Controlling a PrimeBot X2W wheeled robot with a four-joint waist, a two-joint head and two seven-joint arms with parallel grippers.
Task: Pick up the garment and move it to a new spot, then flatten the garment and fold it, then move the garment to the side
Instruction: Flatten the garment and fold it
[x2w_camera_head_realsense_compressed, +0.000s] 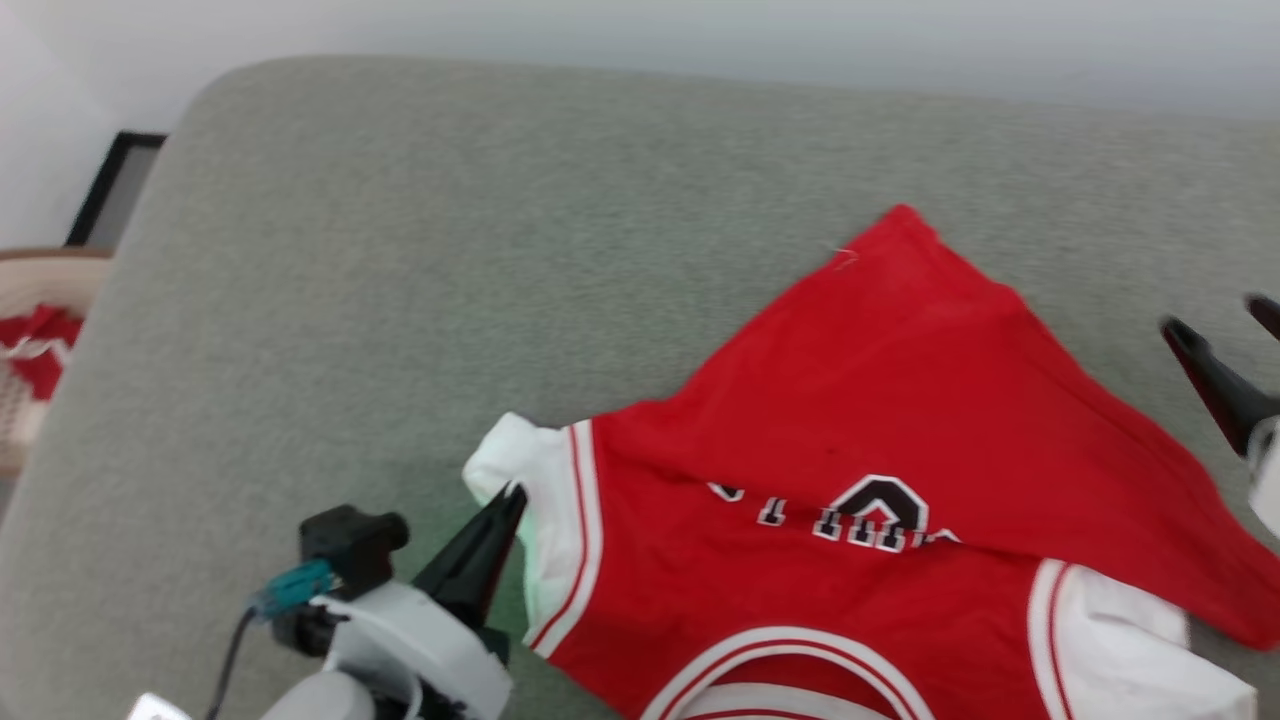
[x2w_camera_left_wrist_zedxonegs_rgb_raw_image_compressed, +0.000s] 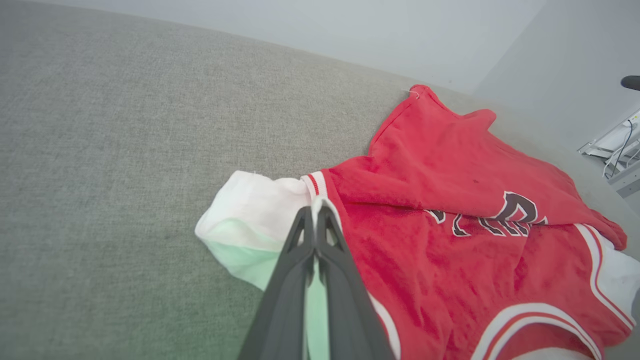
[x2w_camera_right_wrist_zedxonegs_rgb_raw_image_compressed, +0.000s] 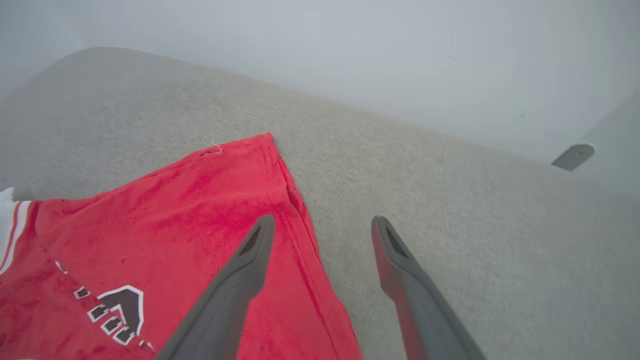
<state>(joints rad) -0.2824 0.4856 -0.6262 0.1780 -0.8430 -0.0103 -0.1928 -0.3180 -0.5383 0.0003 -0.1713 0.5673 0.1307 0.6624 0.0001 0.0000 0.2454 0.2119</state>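
Red garment (x2w_camera_head_realsense_compressed: 880, 400) on broad grey cushion (x2w_camera_head_realsense_compressed: 400, 250), left end effector (x2w_camera_left_wrist_zedxonegs_rgb_raw_image_compressed: 316, 210) clenched on sleeve (x2w_camera_left_wrist_zedxonegs_rgb_raw_image_compressed: 250, 205) edge, right end effector (x2w_camera_right_wrist_zedxonegs_rgb_raw_image_compressed: 322, 222) released

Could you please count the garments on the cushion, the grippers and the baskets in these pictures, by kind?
Garment: 1
Grippers: 2 (left gripper, right gripper)
Basket: 1
Total: 4
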